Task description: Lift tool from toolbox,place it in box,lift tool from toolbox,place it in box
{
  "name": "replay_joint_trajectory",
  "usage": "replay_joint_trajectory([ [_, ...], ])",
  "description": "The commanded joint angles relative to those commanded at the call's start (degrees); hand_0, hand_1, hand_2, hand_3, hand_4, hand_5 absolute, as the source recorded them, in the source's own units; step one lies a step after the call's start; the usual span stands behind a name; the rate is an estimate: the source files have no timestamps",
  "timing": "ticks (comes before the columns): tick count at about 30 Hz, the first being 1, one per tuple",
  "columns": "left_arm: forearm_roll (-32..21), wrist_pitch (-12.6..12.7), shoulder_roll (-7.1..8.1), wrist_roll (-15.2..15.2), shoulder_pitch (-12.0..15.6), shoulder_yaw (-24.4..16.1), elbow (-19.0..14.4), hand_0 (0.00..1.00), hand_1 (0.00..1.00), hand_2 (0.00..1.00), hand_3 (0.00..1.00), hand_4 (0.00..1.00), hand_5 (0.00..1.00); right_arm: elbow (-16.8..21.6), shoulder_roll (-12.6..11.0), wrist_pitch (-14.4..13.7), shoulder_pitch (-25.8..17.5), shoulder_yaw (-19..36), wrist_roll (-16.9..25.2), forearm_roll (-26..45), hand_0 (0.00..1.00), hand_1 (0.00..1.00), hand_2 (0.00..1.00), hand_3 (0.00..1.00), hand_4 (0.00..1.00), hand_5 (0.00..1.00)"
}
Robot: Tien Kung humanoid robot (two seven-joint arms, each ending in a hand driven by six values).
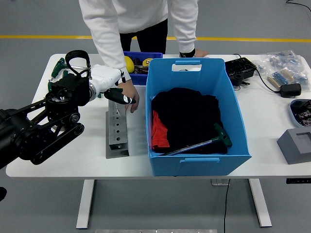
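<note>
While a T-handle tool [201, 142] lies in the blue box [197, 160], left hand [116, 94] seemingly released.

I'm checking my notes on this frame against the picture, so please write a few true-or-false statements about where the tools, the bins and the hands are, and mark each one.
1. A green-handled T-shaped wrench lies inside the large blue plastic box. True.
2. The grey metal tool rack stands inside the large blue box. False: it sits on the white table, left of the box.
3. The robot's left hand is over the far end of the rack. True.
4. The robot's right arm reaches into the box. False: no right arm is in view.
5. The person's hand is down at the rack's far end. True.
</note>
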Motion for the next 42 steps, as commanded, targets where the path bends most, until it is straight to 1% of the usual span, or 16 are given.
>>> replay_joint_trajectory([
  [3, 0.65, -0.26, -0.10, -0.12, -0.63, 1.25, 0.84, 0.672, 0.631, 0.657, 0.731, 0.970, 0.806, 0.00, -0.01, 0.00, 0.04, -0.20, 0.05, 0.18, 0.697, 0.665, 0.738, 0.607, 0.863, 0.774],
  [4, 0.84, -0.31, -0.14, -0.15, -0.78, 1.49, 1.07, 0.684, 0.635, 0.658, 0.712, 0.970, 0.806, 0.00, -0.02, 0.00, 0.05, -0.29, 0.06, 0.25, 0.696, 0.665, 0.737, 0.605, 0.863, 0.774],
  [9, 1.37, -1.01, -0.21, 0.16, -1.58, 2.70, 2.14, 0.684, 0.635, 0.658, 0.712, 0.970, 0.806, 0.00, -0.06, 0.05, 0.13, -0.77, 0.21, 0.83, 0.696, 0.665, 0.737, 0.605, 0.863, 0.774],
  [10, 1.41, -1.24, -0.15, 0.29, -1.69, 2.91, 2.19, 0.687, 0.636, 0.659, 0.696, 0.971, 0.807, 0.00, -0.07, 0.06, 0.14, -0.88, 0.25, 0.94, 0.697, 0.665, 0.738, 0.604, 0.863, 0.774],
  [15, 1.37, -2.36, 0.06, 0.72, -2.45, 4.18, 2.20, 0.687, 0.636, 0.659, 0.696, 0.971, 0.807, 0.00, -0.07, 0.08, 0.18, -1.10, 0.34, 1.27, 0.697, 0.665, 0.738, 0.604, 0.863, 0.774],
  [16, 1.29, -2.62, 0.09, 0.82, -2.65, 4.49, 2.17, 0.693, 0.628, 0.648, 0.662, 0.970, 0.807, 0.00, -0.07, 0.08, 0.19, -1.14, 0.34, 1.27, 0.697, 0.664, 0.738, 0.605, 0.862, 0.775],
  [21, 0.97, -3.75, 0.18, 1.21, -3.28, 5.49, 2.03, 0.693, 0.628, 0.648, 0.662, 0.970, 0.807, 0.00, -0.08, 0.12, 0.19, -1.43, 0.40, 1.51, 0.697, 0.664, 0.738, 0.605, 0.862, 0.775],
  [23, 0.59, -4.13, 0.22, 1.44, -3.36, 5.76, 1.95, 0.693, 0.622, 0.639, 0.646, 0.970, 0.805, 0.00, -0.08, 0.14, 0.16, -1.48, 0.42, 1.57, 0.698, 0.664, 0.737, 0.605, 0.862, 0.776],
  [27, -1.72, -4.18, 0.32, 1.71, -3.33, 6.26, 2.07, 0.693, 0.622, 0.639, 0.646, 0.970, 0.805, 0.00, -0.04, 0.13, 0.10, -1.32, 0.39, 1.45, 0.698, 0.664, 0.737, 0.605, 0.862, 0.776],
  [34, -4.04, -4.95, 0.29, 2.71, -3.34, 6.94, 2.06, 0.698, 0.621, 0.638, 0.624, 0.973, 0.814, 0.00, -0.01, 0.16, -0.04, -1.61, 0.42, 1.71, 0.699, 0.664, 0.737, 0.605, 0.862, 0.776],
  [42, -3.43, -5.07, -0.21, 2.99, -3.75, 7.72, 2.59, 0.704, 0.607, 0.631, 0.612, 0.973, 0.814, 0.00, 0.06, 0.14, -0.20, -1.81, 0.41, 1.83, 0.697, 0.664, 0.737, 0.604, 0.862, 0.774],
])
